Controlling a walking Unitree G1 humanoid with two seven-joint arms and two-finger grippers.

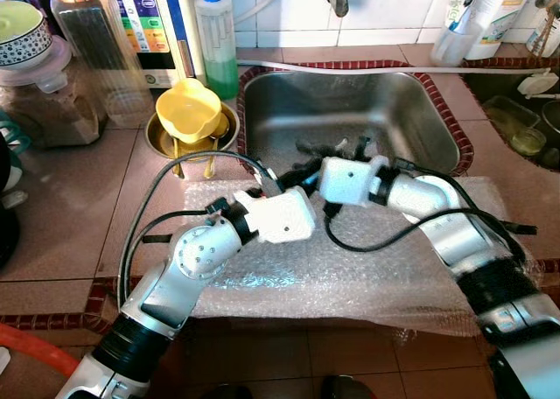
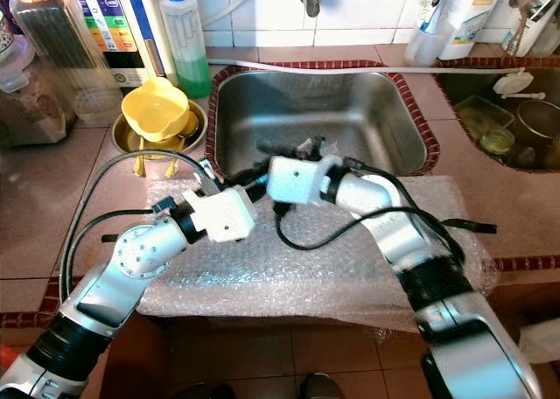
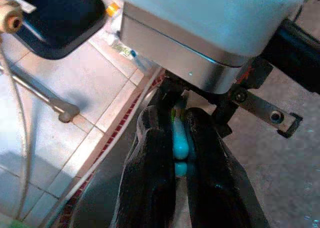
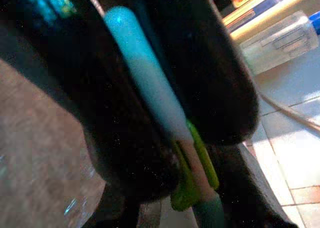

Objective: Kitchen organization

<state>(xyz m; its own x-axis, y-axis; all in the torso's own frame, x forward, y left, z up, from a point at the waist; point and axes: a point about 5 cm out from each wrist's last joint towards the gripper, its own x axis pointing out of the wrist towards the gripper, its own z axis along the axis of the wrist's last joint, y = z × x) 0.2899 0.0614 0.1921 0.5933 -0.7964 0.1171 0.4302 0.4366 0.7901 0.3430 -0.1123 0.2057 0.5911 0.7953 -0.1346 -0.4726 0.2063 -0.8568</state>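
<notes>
While both hands meet over the sink [image 1: 437, 110] rim, left hand [image 3: 177, 160] and right hand [image 4: 165, 128] each clamp one thin turquoise handle [image 3: 179, 140]. Judged light, stiff, slick plastic; grip mid-shaft, squarely between fingers.

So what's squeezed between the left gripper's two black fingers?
A slim turquoise handle, pinched tight between the left gripper fingers in the left wrist view.
</notes>
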